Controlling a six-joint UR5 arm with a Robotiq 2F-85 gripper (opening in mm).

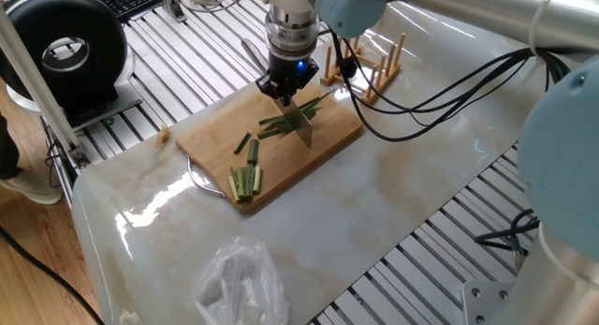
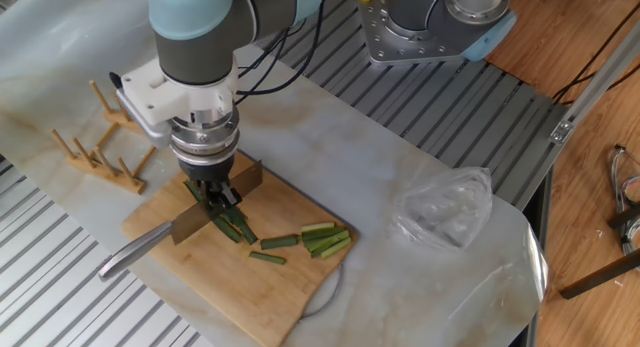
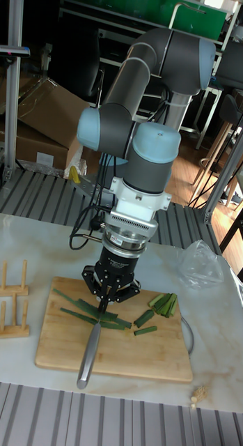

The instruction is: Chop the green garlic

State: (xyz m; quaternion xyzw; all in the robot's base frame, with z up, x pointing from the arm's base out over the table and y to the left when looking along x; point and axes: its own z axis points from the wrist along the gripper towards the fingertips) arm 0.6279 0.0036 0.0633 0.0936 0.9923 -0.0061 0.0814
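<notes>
The gripper (image 2: 213,199) points straight down over the board (image 2: 215,277) and its fingers are clenched on a knife (image 2: 180,227), near the middle of the blade. The blade stands on its edge, across the long garlic (image 3: 83,306) stalks. The metal handle (image 3: 88,357) goes out toward one long edge of the board, in the tall view the near one.

The garlic is on the board in two groups. Several long dark-green stalks lie under the gripper and the blade, toward the board end that is nearer to the wooden rack (image 1: 367,67). Short cut pieces (image 2: 282,241) lie apart from them in the middle of the board, and a small bundle of paler sticks (image 2: 327,238) lies at the other end, near the corner closest to the plastic bag (image 2: 445,209).

The board rests on the table (image 1: 402,189), and from under its edge a thin round metal thing shows, which I cannot identify. The rack stands on the table just beside the board end. The bag lies on the table well apart from the board.

I can read no writing or label in these views
</notes>
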